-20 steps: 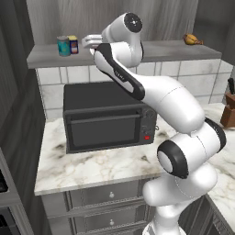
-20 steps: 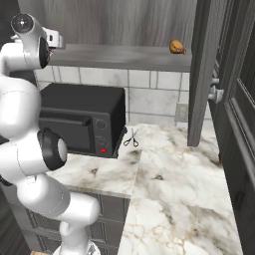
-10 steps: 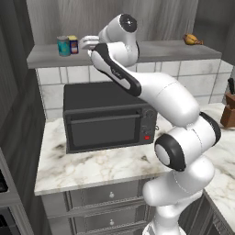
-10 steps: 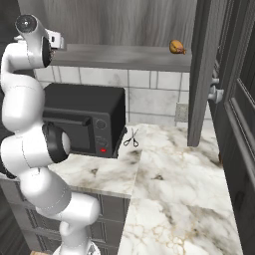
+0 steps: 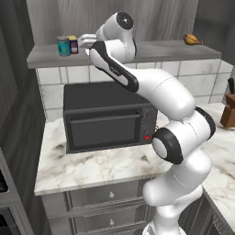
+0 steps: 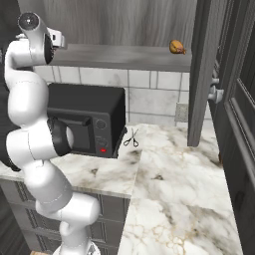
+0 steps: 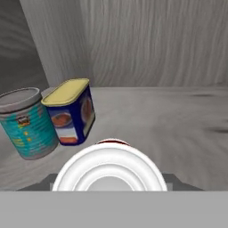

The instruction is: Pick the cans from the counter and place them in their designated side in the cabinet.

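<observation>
One red can (image 7: 110, 165) sits pinched in your claw (image 5: 85, 40) over the cabinet shelf (image 5: 151, 51); just ahead stands the yellow-topped can (image 7: 71, 110), touching the teal can (image 7: 27, 122).

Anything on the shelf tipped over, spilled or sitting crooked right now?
Nothing stands out. The teal can and the yellow-topped can stand upright side by side at the left end of the shelf. The red can sits in the gripper. No spill visible.

Glossy white arm (image 5: 160, 89), rounded fat segments; dark grey joint rings, round grey end caps; black strip along upper link; white hand.
</observation>
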